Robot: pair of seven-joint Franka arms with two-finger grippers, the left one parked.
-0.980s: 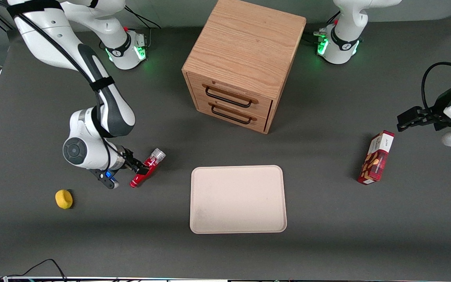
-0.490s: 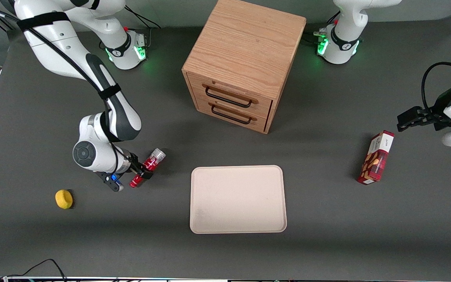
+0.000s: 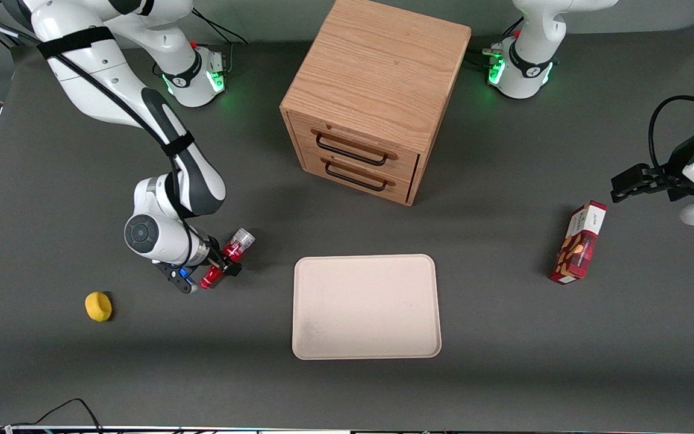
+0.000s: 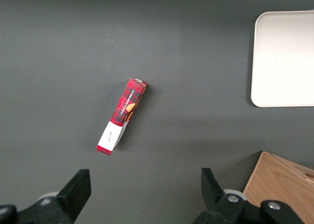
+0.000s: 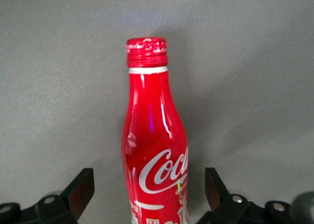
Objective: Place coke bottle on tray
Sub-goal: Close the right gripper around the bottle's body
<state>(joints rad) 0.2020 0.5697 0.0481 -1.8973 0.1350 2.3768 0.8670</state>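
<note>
The coke bottle [image 3: 228, 255] lies on its side on the dark table, toward the working arm's end, beside the tray [image 3: 366, 306]. It is red with white script, a red cap [image 5: 146, 52] and a clear base end [image 3: 244, 239]. My right gripper [image 3: 221, 265] is down over the bottle's middle. In the right wrist view the gripper [image 5: 147, 189] is open, its two black fingers [image 5: 81, 184] standing on either side of the bottle [image 5: 154, 145] with a gap at each. The beige tray holds nothing.
A wooden drawer cabinet [image 3: 371, 102] stands farther from the front camera than the tray. A small yellow object [image 3: 98, 305] lies near the working arm. A red snack box [image 3: 580, 242] lies toward the parked arm's end of the table.
The right arm's wrist has shifted toward the bottle and the tray, bringing the open gripper closer around the bottle. The bottle has stayed where it lay.
</note>
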